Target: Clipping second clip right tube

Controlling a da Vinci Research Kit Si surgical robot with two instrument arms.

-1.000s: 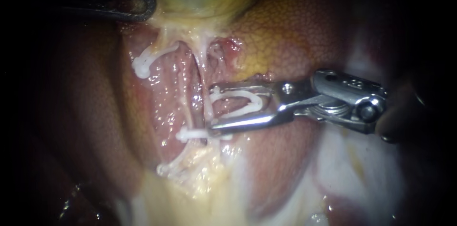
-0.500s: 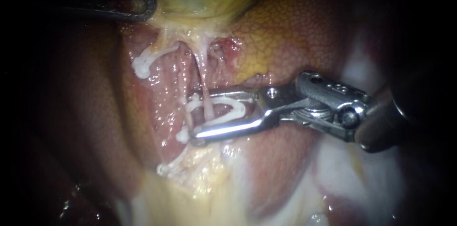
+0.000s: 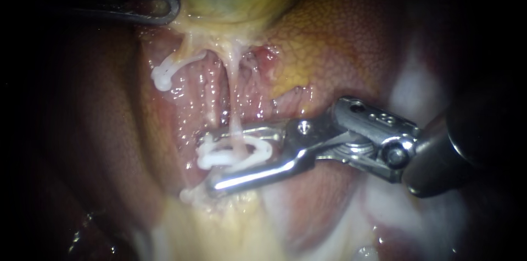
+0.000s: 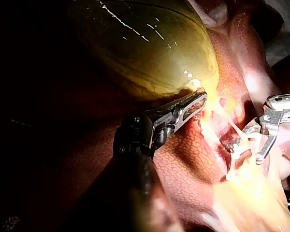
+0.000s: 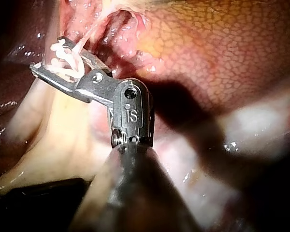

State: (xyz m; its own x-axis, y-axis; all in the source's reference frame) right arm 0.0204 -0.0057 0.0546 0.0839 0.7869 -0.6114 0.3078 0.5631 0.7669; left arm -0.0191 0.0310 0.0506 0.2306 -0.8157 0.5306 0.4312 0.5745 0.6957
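The only lettering in sight is a small stamped mark [image 5: 131, 115] on the metal housing [image 5: 130, 104] of the right instrument [image 5: 48, 54]. It is a pair of characters set between the two pivot screws, shown most plainly in the right wrist view. In the endoscope view the same housing carries a short row of tiny marks [image 3: 384, 119] along its upper face, too small to make out. In the left wrist view that part of the instrument shows only as bare bright metal, and no characters can be told there. Nothing else in any view bears a label, brand, number or sign.
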